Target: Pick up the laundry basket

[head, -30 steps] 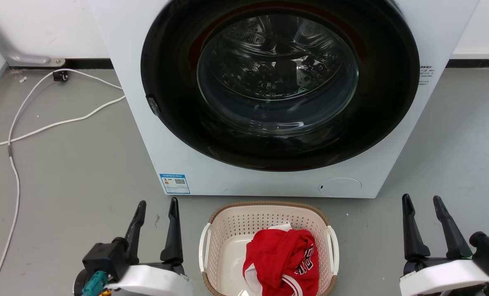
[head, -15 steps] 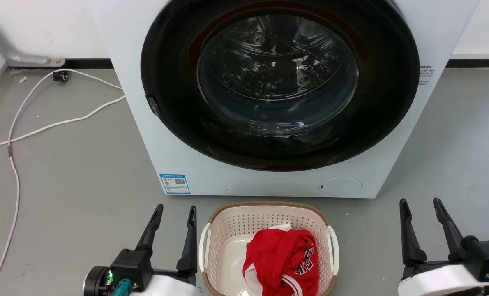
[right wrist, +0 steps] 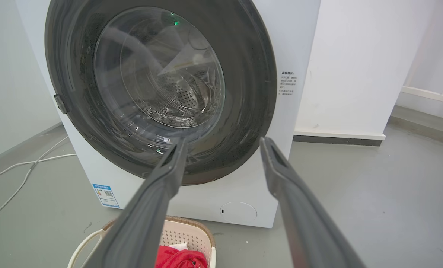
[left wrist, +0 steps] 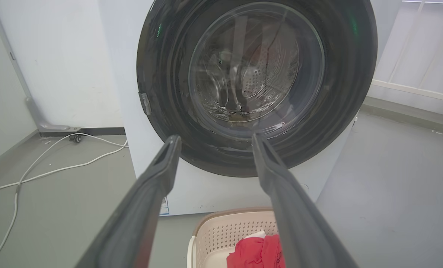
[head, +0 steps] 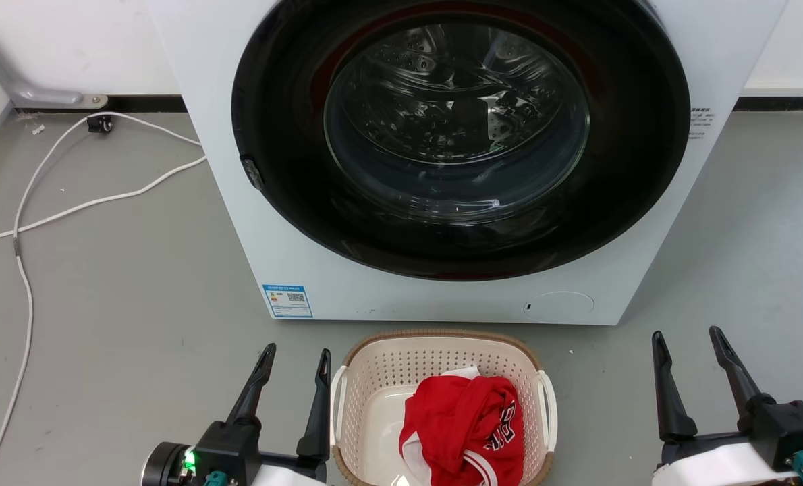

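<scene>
Laundry basket (head: 374, 378): on floor, held red garment (head: 462, 422).
Left gripper (head: 295, 361): fingers apart, beside basket.
Right gripper (head: 686, 344): fingers apart.

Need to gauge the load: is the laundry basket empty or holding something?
Holding something: a bunched red-and-white garment lies inside the laundry basket, filling its right side.

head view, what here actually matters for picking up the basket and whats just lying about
Part of the job:
- laundry basket, on the floor
- its white side handles
- left gripper, open, beside the basket
- right gripper, open, farther off

Just lying about:
- washing machine
- white cable on the floor
- red garment, riding inside the basket
</scene>
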{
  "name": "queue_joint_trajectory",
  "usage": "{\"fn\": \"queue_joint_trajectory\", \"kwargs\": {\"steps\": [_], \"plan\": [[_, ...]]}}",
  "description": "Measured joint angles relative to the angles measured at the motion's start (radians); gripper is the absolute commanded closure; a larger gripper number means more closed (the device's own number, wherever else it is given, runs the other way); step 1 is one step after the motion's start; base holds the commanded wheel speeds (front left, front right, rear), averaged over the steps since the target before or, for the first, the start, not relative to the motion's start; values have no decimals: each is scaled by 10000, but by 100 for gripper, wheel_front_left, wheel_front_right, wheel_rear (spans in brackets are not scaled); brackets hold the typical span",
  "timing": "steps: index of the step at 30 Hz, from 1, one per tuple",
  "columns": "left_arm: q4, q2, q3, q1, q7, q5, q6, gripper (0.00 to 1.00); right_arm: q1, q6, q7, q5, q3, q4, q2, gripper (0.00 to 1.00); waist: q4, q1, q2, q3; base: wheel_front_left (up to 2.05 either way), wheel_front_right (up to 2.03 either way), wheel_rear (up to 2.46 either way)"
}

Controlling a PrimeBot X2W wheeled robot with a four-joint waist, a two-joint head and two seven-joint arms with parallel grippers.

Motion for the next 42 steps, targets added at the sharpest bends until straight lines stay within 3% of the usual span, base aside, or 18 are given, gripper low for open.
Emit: {"fn": "queue_joint_trajectory", "kwargs": {"steps": [15,32,42], "plan": [[-12,-362,437,174,-234,1099,-606,0,90,0,-253,-746,-23,-61,0,0,-2,0,0,3,0,0,0],[36,-483,635,188,-236,1108,-865,0,94,0,-257,-535,-15,-12,0,0,22,0,0,101,0,0,0],[865,-495,750,-156,-265,1097,-974,0,-395,0,-261,-554,136,499,2,0,-102,0,0,880,0,0,0]]}}
